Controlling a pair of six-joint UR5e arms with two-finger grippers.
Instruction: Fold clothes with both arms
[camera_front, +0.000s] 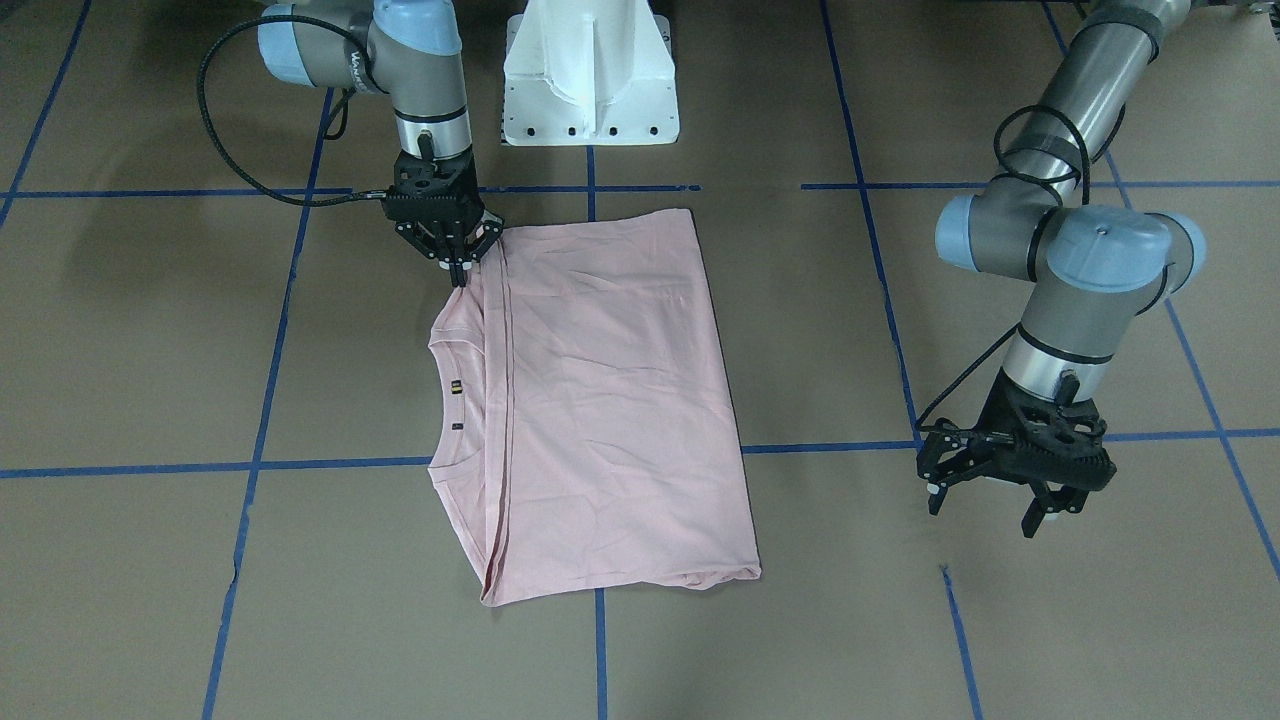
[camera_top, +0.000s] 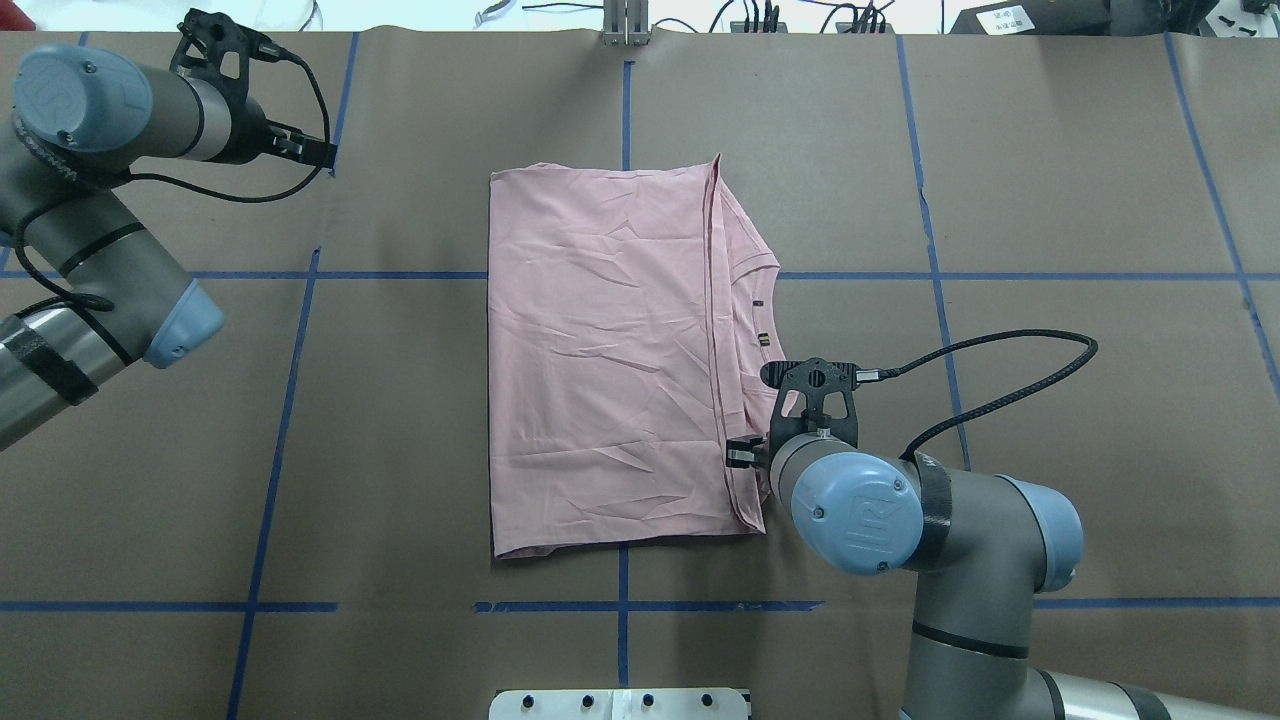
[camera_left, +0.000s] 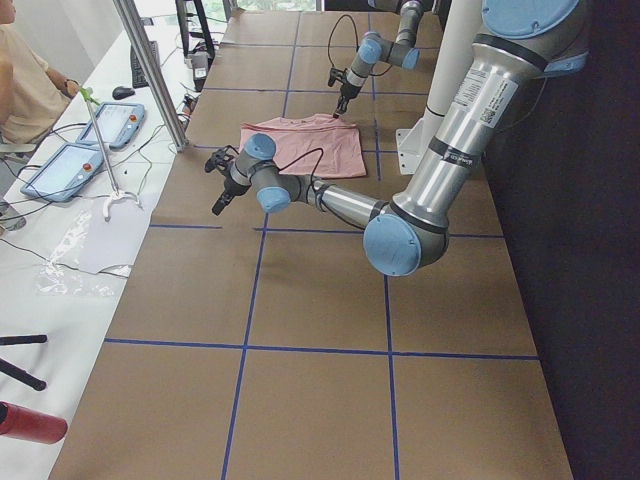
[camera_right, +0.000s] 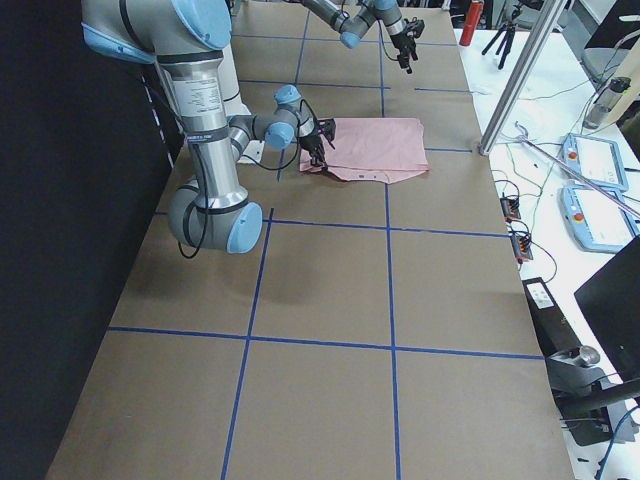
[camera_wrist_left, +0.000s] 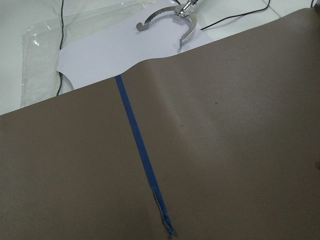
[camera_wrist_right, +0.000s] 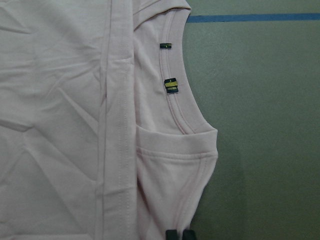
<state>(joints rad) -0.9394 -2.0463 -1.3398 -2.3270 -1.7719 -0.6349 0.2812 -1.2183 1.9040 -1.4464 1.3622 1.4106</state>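
The light pink T-shirt (camera_front: 610, 400) lies flat in the table's middle, folded into a rectangle with the print hidden; it also shows in the overhead view (camera_top: 600, 350). The collar with its small tags (camera_wrist_right: 171, 85) sticks out on my right side. My right gripper (camera_front: 461, 272) is down at the shirt's near corner beside the collar, shut on the doubled pink edge. Its fingertips (camera_wrist_right: 172, 234) show at the bottom of the right wrist view. My left gripper (camera_front: 985, 510) is open and empty, held above bare table well off to my left, far from the shirt.
The white pedestal (camera_front: 590, 80) stands at the robot's side of the table. Blue tape lines (camera_wrist_left: 140, 145) cross the brown table cover. A white sheet with a metal clamp (camera_wrist_left: 170, 20) lies past the far edge. Tablets and cables (camera_left: 90, 140) lie on the operators' bench.
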